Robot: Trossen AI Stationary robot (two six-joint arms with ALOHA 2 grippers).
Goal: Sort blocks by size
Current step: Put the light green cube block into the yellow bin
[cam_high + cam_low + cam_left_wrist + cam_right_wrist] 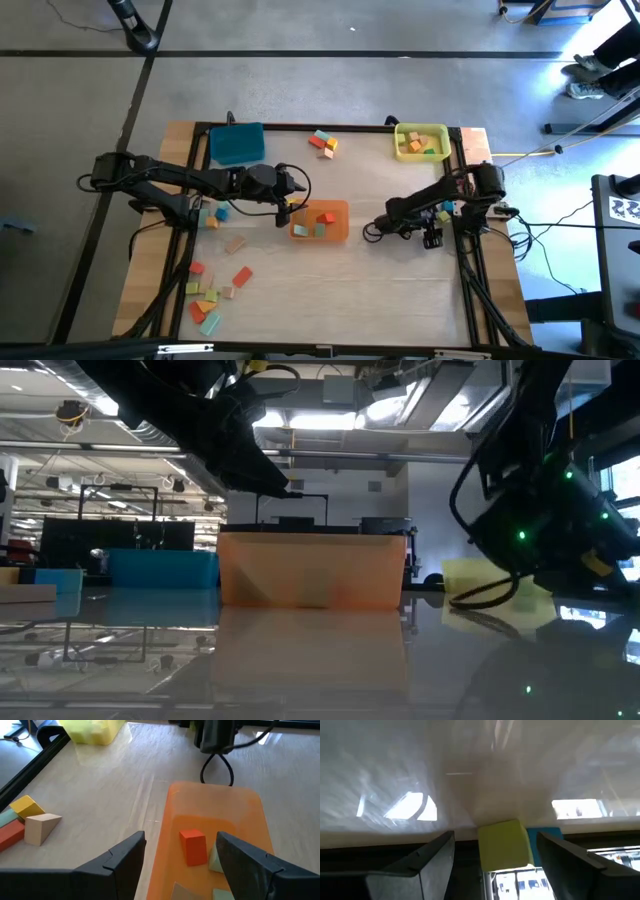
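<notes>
The orange tray (335, 235) sits mid-table with a red block (193, 847) and a few pale blocks lying in it. My left gripper (181, 837) hovers open above the tray's left rim (165, 835), one finger outside the tray and one over its inside. My right gripper (495, 836) is open low at the table's right side (440, 212). A yellow-green block (505, 845) stands between its fingers with a gap on each side, and a light blue block (545, 842) is beside it. Loose blocks lie near the front left (210, 295) and far middle (323, 142).
A blue tray (237, 144) stands at the far left and a yellow tray (404, 133) holding several blocks at the far right. A few more blocks (215, 213) lie under the left arm. A black frame rail (462, 160) borders the table. Bare wood lies at the left and right edges.
</notes>
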